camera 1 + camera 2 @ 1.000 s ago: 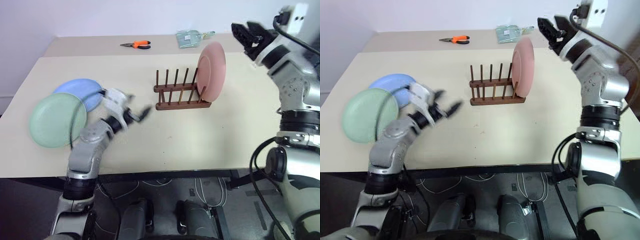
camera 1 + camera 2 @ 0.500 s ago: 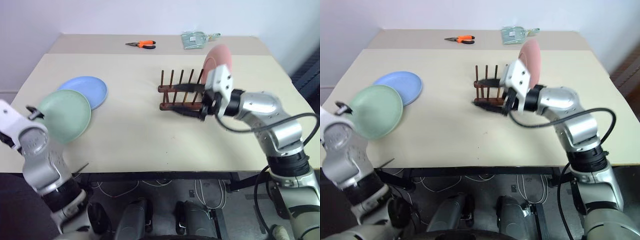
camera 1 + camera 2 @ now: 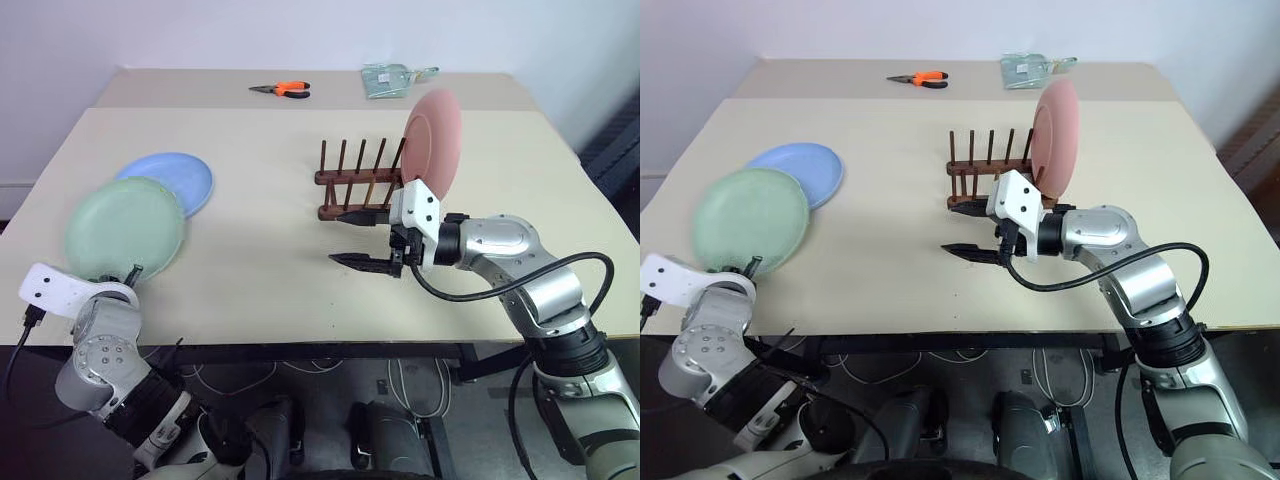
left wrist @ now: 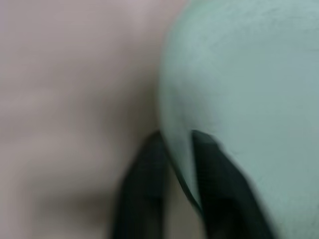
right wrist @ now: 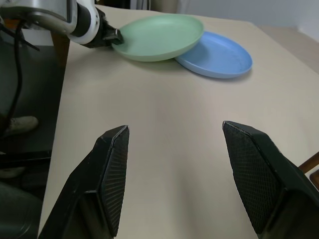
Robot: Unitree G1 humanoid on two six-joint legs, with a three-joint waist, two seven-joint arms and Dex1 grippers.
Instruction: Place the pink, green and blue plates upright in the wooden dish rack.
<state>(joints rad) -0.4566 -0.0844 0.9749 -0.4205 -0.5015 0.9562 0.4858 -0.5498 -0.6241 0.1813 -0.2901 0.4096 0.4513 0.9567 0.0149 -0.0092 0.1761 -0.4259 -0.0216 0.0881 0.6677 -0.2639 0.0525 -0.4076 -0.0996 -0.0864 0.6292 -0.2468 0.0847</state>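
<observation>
While the pink plate (image 3: 433,140) stands upright at the right end of the wooden dish rack (image 3: 362,188), leaning between its pegs, the green plate (image 3: 124,228) and the blue plate (image 3: 175,178) lie near the table's (image 3: 270,270) left edge. Green plate overlaps the near rim of blue plate. Left gripper (image 4: 175,164) is pinched on the near rim of the green plate, 1 black finger on either face of the rim, as the left wrist view shows. Right gripper (image 3: 362,238) hovers over bare tabletop just in front of the rack, pointing toward the 2 flat plates; its 2 fingers (image 5: 112,169) stand spread apart with nothing between them. Rack holds 1 plate; its other slots are free. Orange-handled pliers (image 3: 277,90) and a clear packet (image 3: 391,78) lie at the far edge of the table, well apart from the plates.
</observation>
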